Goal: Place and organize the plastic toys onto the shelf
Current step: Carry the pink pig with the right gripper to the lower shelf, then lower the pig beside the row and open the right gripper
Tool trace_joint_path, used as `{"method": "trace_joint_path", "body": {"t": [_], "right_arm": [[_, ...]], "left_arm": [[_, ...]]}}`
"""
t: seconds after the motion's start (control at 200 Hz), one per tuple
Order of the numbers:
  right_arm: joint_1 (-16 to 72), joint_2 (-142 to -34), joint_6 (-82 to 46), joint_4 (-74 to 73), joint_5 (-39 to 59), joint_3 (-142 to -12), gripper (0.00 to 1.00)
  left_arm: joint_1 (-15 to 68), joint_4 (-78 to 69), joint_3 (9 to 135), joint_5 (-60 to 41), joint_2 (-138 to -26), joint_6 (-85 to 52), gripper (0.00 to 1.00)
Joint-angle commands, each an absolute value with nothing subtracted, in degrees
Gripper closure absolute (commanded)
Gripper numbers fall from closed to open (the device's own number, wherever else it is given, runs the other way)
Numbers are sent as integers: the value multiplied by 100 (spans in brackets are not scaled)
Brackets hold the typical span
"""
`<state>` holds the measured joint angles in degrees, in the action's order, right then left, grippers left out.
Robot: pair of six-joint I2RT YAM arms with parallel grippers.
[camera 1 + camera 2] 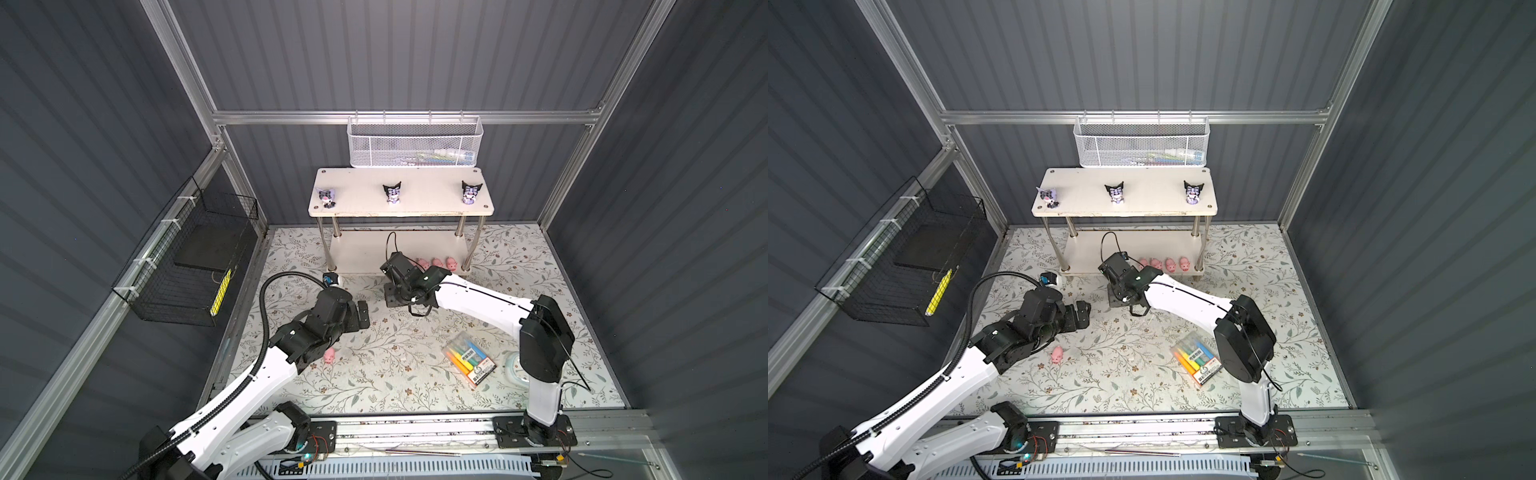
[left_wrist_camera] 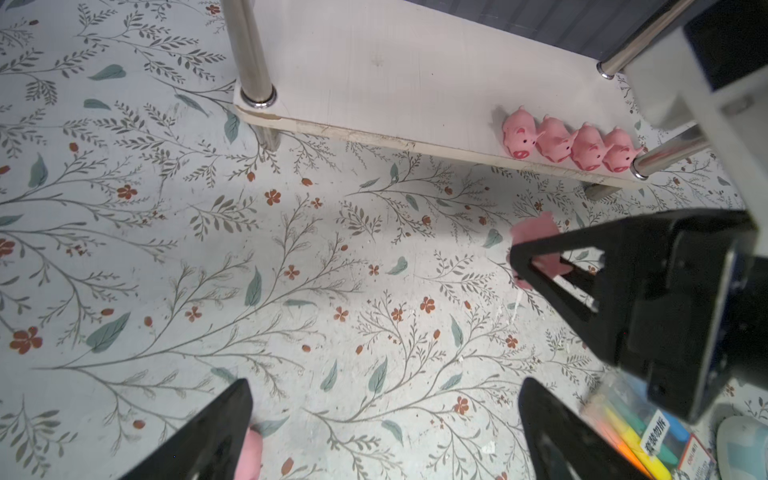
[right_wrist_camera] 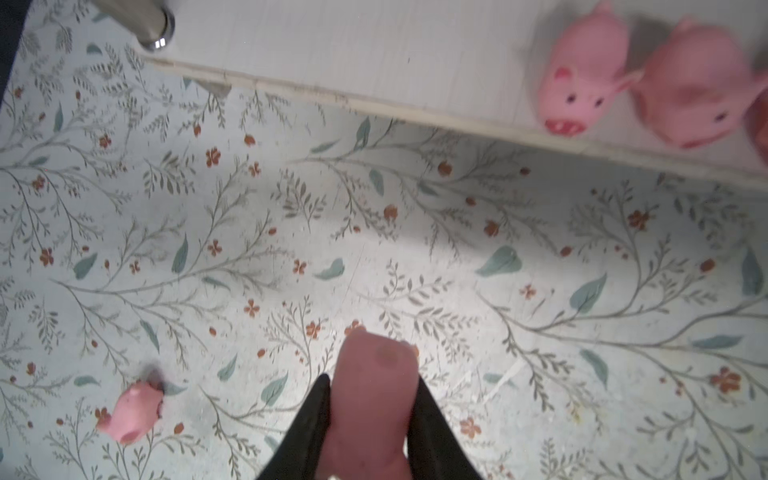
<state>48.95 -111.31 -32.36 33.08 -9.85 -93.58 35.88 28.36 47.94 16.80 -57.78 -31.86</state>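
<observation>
- Nearest the right wrist lens, a pink pig (image 3: 374, 415) sits clamped in my right hand (image 3: 372, 380), its body bulging past the fingertips. I judge that a soft toy squeezed this hard may twist or spring away on release.
- On the shelf (image 2: 395, 83), four pigs (image 2: 569, 141) stand in a touching row at the front edge of the lower board, the end one just beside a metal post (image 2: 665, 156). Setting the held pig down too close could push them off that edge.
- Three figurines (image 1: 392, 193) stand spaced along the top board. It sits directly over the lower one, so a high approach risks striking it.
- My left hand (image 2: 385, 388) is spread wide and empty. The last pig (image 1: 1057, 354) lies on the counter (image 1: 1142, 374) close beside that arm, which could sweep it aside.
</observation>
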Motion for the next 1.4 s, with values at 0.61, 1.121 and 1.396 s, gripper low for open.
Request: {"method": "trace_joint_path", "body": {"t": [0.61, 1.121, 1.396], "right_arm": [[3837, -13510, -1995, 3869, -417, -12421, 68], [3764, -13657, -2021, 3929, -333, -12374, 65], [3759, -13693, -2030, 3921, -338, -12314, 64]], "left_arm": [[1873, 1907, 5248, -83, -6967, -2496, 0], [1837, 2018, 5094, -184, -6867, -2540, 0], [1837, 2105, 4923, -167, -6663, -2628, 0]]}}
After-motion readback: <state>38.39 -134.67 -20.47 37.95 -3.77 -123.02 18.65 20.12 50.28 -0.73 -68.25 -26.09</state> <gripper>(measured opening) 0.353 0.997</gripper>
